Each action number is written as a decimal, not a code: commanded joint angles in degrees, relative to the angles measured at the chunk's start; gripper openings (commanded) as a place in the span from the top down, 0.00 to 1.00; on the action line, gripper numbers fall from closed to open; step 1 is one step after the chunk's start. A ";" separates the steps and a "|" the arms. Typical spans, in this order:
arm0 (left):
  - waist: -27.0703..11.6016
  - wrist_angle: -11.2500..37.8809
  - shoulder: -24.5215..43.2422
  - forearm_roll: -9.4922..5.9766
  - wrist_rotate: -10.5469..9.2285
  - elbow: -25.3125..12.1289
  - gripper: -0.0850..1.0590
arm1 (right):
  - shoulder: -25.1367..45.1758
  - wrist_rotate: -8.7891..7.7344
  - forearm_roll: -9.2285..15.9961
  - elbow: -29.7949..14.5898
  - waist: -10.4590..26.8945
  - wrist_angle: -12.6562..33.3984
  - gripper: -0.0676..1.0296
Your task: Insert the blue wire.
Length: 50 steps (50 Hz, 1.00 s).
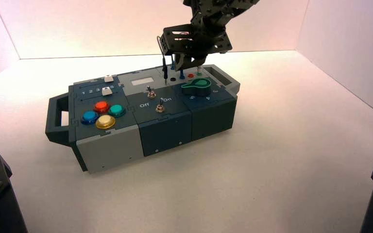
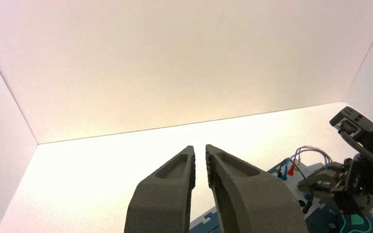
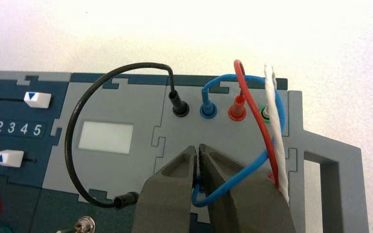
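Note:
The blue wire (image 3: 243, 172) loops up from a blue socket (image 3: 207, 111) at the back of the box (image 1: 165, 131), where one of its plugs stands. Its other end curls back between my right gripper's (image 3: 197, 148) fingers, which are shut on that plug above the grey panel, just in front of the socket row. In the high view that gripper (image 1: 187, 65) hangs over the box's far edge, beside the green knob (image 1: 196, 87). My left gripper (image 2: 200, 155) is parked off to the side, holding nothing, its fingers nearly together.
A black wire (image 3: 73, 145) has one plug in the black socket (image 3: 179, 109) and its other end hanging loose over the box. A red wire (image 3: 237, 112) and a white twisted lead (image 3: 278, 145) stand beside the blue socket. Toggle switches (image 1: 151, 92), sliders and coloured buttons (image 1: 102, 114) fill the rest of the top.

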 commanded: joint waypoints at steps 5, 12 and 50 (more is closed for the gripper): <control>0.26 -0.26 0.62 0.00 0.00 -1.76 0.80 | 0.00 0.18 -0.79 -0.97 1.32 5.36 0.96; 0.26 -0.26 0.53 0.00 0.00 -1.67 0.80 | 0.70 0.18 -1.05 -1.67 1.23 6.68 0.96; 0.26 -0.09 0.35 0.09 0.00 -1.49 0.80 | 1.41 0.26 -4.13 -4.48 1.05 10.99 0.77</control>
